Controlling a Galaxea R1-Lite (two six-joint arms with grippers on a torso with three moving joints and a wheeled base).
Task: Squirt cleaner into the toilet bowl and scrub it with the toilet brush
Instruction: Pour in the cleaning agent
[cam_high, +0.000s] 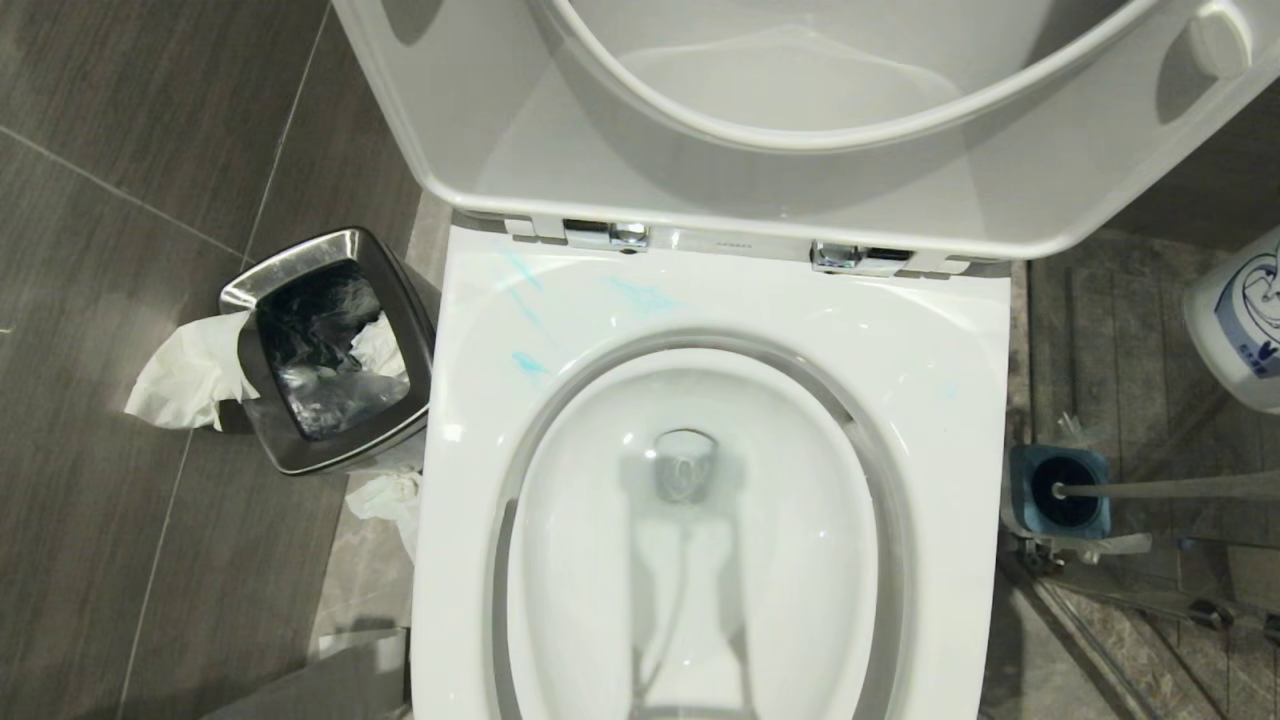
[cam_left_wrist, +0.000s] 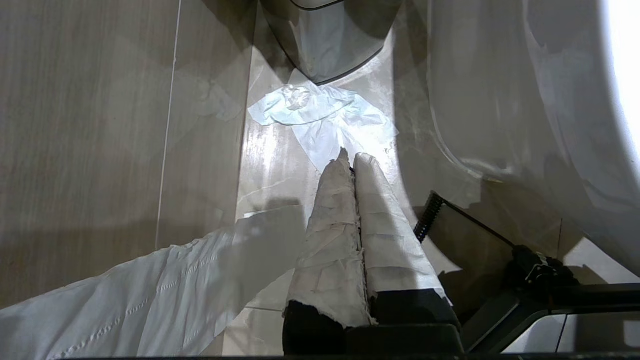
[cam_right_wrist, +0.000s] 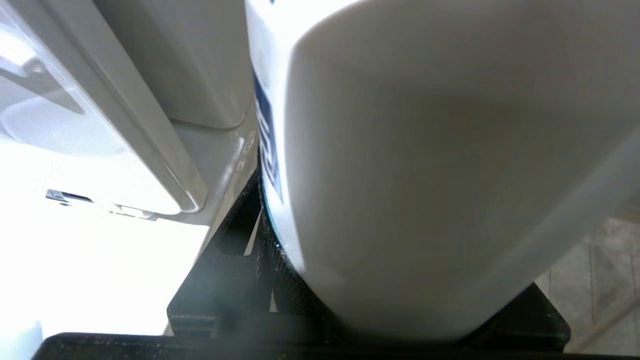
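Right gripper (cam_right_wrist: 310, 280) is clamped on the white cleaner bottle (cam_high: 1240, 320) just right of the toilet bowl (cam_high: 700, 560); left gripper (cam_left_wrist: 352, 160) is clenched empty, low beside the bowl. You'll find the bottle smooth, likely slippery, so keep hold mid-body. Toilet brush (cam_high: 1150, 490) sits in its holder right of the bowl; take its stiff handle, minding the raised lid (cam_high: 720, 190).

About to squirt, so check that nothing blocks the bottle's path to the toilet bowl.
Nothing visible does. The cleaner bottle, gripped by the right pincer, is beside the toilet bowl, whose lid is raised, leaving the basin uncovered.
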